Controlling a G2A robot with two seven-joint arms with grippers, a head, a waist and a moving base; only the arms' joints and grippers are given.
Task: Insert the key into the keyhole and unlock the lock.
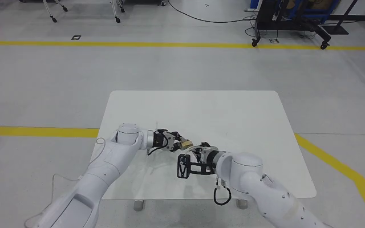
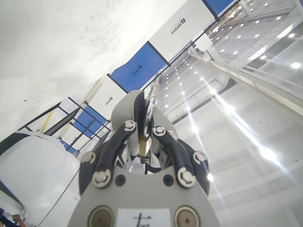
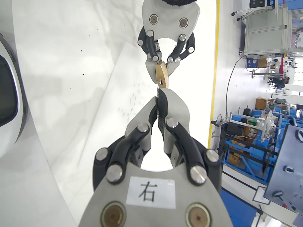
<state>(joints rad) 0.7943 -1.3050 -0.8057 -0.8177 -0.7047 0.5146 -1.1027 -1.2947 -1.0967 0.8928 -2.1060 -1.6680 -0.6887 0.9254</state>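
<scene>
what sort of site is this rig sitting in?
Likely a factory or industrial workshop floor: yellow floor lines, a metal-framed machine enclosure, racks of blue bins, and a high ceiling with rows of lights.

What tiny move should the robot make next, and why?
Probably a slight sideways nudge of the right gripper, then forward: the key pinched in its fingers ends just short of the brass padlock, seemingly a little off its keyhole.

Bright, even light — streaking glare, bowed edges
</scene>
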